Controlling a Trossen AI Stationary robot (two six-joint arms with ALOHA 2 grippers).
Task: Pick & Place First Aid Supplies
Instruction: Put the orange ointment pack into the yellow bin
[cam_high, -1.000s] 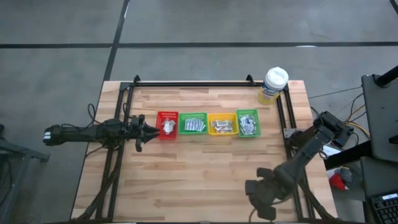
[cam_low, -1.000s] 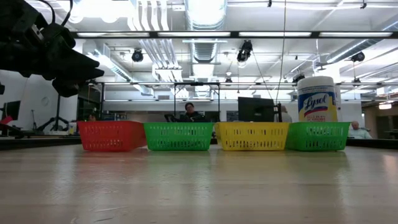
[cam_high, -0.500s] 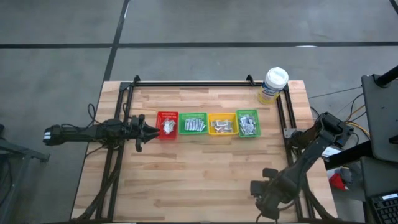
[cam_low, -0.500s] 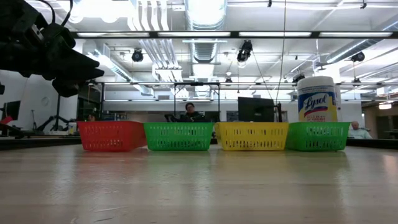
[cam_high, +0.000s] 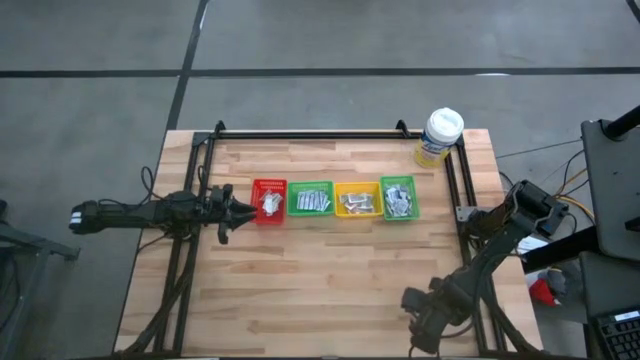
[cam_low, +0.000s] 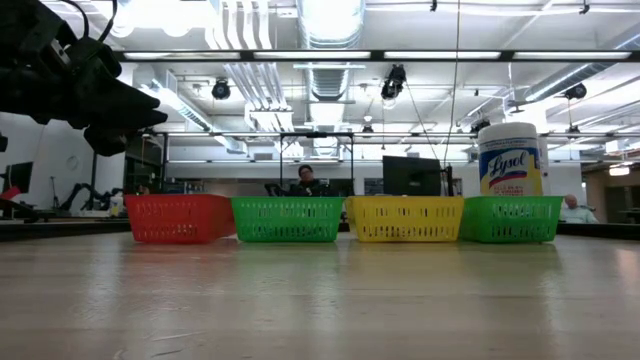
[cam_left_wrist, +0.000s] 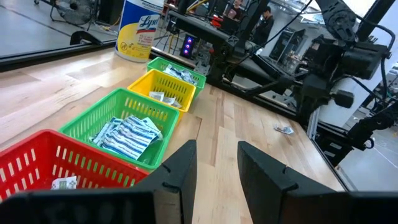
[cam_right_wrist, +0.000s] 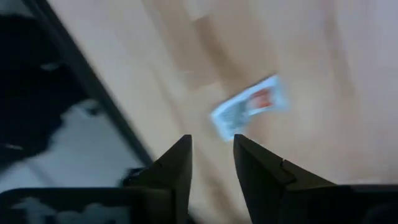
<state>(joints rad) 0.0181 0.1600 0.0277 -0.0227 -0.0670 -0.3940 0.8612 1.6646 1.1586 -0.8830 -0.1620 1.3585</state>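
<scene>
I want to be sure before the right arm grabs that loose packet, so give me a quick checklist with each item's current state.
1. Right gripper jaws apart, nothing between them: ok.
2. White-red sachet lying flat on the table, ahead of the fingers: ok.
3. Sachet centred between the jaws: not ok, it lies off to one side.
4. Left gripper parked by the red bin, away from the sachet: ok.
5. Sachet clear of the table edge: ok.

I see four slotted bins in a row — red (cam_high: 269, 199), green (cam_high: 311, 199), yellow (cam_high: 357, 199), green (cam_high: 399, 198) — on pale striped wood (cam_high: 330, 270). The tub (cam_high: 439, 137) is yellow, white-lidded. One sachet (cam_right_wrist: 250, 107) is white-red.
</scene>
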